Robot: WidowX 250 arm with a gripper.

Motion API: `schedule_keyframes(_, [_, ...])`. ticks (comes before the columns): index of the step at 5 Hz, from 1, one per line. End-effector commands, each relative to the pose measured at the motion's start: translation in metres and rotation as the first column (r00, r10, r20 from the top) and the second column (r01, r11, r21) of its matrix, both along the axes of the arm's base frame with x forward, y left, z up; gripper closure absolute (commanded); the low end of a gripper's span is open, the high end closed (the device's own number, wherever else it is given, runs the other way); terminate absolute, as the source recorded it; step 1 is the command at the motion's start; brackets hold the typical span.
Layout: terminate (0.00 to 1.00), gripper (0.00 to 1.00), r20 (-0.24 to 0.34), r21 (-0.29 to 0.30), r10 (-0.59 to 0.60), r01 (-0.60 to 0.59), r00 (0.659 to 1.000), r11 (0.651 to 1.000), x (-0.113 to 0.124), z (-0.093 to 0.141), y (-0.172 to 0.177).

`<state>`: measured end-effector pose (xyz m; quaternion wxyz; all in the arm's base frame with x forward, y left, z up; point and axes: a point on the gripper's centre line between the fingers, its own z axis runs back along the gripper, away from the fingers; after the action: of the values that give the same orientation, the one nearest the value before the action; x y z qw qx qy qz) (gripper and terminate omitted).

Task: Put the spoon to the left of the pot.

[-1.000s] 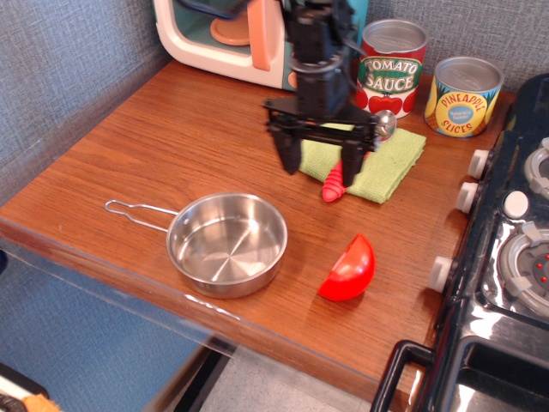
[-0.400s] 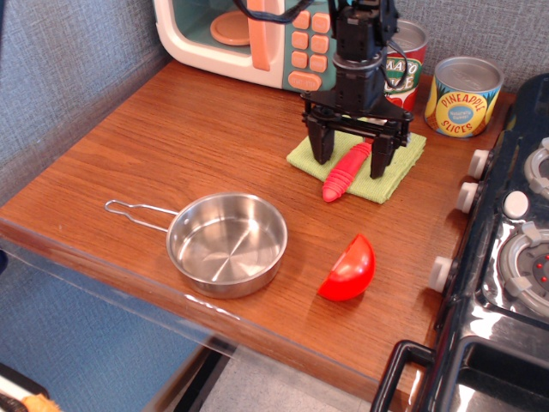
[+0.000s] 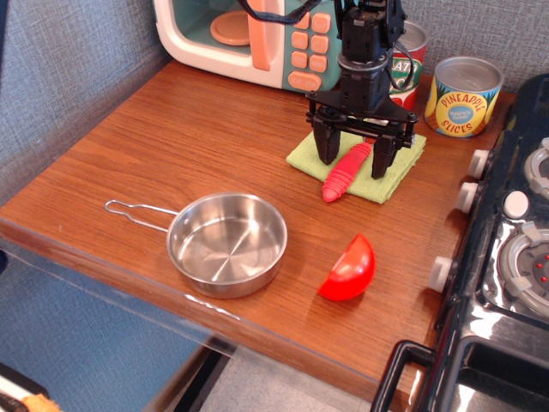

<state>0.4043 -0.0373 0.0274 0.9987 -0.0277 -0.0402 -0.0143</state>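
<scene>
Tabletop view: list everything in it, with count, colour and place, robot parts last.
spoon: one, ribbed red handle, lying on the cloth; bowl hidden.
cloth: one, green, before the cans.
pot: one, shiny steel, wire handle pointing left, near front edge.
tomato half: one, red, right of the pot.
tomato sauce can: one, red and white, at the back, partly hidden.
pineapple slices can: one, yellow and blue, back right.
toy microwave: one, cream, teal and orange, back.
toy stove: one, black, right edge.
tool: one, black, open, straddling the spoon handle.
</scene>
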Motion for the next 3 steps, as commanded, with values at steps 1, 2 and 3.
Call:
schedule_keyframes(1, [0.0, 1.0, 0.07, 0.008, -0.003, 0.002, 0.998, 1.0, 0.0041, 0.0222, 0.0])
schedule_keyframes(2, [0.0, 1.0, 0.07, 0.008, 0.001, -0.002, 0.998, 1.0, 0.0033, 0.0216, 0.0009])
schedule_keyframes(3, [0.0, 1.0, 0.065, 0.01, -0.001, 0.0, 0.998, 1.0, 0.0024, 0.02, 0.0003])
